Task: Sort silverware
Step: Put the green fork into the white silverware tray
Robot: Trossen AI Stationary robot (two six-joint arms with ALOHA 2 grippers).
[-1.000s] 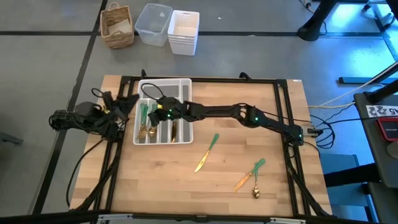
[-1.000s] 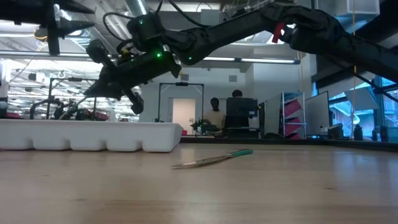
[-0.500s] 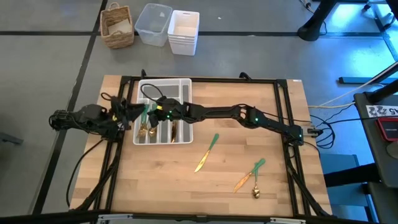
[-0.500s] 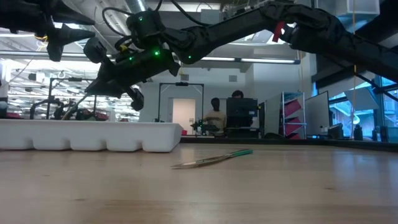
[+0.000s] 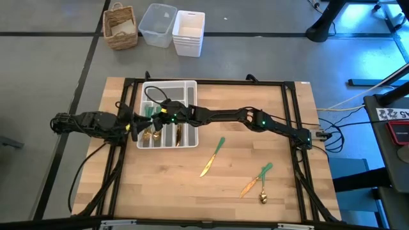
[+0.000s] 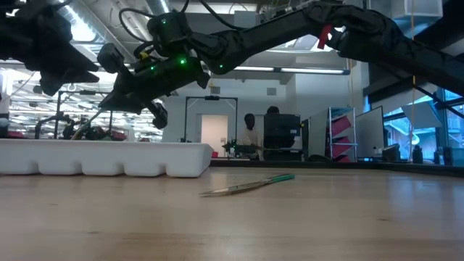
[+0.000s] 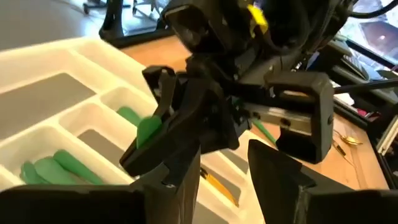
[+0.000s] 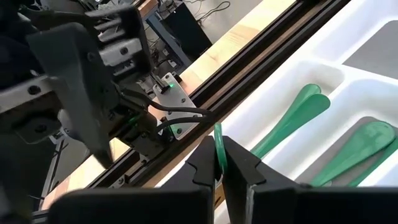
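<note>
The white tray [image 5: 192, 86] sits at the table's far left; green-handled silverware [image 8: 298, 118] lies in its compartments. My right gripper [image 5: 155, 116] reaches over the tray from the right, shut on one green-handled piece [image 8: 217, 146]. My left gripper [image 7: 224, 168] is open, just left of the tray [image 5: 136, 122], and faces the right gripper with its fingers either side of empty space. A knife [image 5: 213, 156], another piece [image 5: 255, 179] and a spoon [image 5: 263, 195] lie flat on the wood. My right gripper pinches the slim green handle [image 8: 217, 140] of one piece between its two fingers. The handle's free end sticks up past the fingertips. The piece's gold head is hidden by the gripper. The low view shows the gripper [image 6: 158, 114] above the tray's rim [image 6: 109, 156].
A wicker basket [image 5: 120, 27], a clear bin [image 5: 158, 24] and stacked white bins [image 5: 189, 32] stand on the floor beyond the far edge. Black frame rails [image 5: 211, 81] border the tabletop. People [image 6: 251, 134] are in the room behind. Bare wood lies near and right.
My left gripper has moved toward the table's right, closing on the tray's left side and the right gripper; in the low view its arm now shows larger at the upper left. The right gripper has stayed over the tray with the piece in its hold.
</note>
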